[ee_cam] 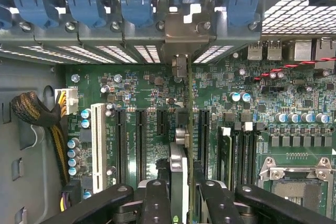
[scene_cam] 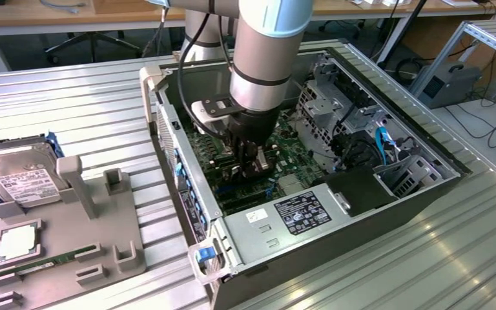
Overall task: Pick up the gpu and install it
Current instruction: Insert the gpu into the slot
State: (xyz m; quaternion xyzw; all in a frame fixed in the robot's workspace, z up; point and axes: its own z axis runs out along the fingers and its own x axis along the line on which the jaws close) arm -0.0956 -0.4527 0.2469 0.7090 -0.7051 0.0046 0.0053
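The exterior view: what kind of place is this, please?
Probably a robotics lab or workshop bench for computer assembly. An open computer case lies on a ribbed metal table, a grey fixture holds a hard drive, and desks with cables stand behind.

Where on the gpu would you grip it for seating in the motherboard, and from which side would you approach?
Grip the gpu by its top edge, from straight above the open case. It stands on edge over the motherboard slots, so only that edge is free. The gripper straddles it there, its bracket end at the rear slot covers.
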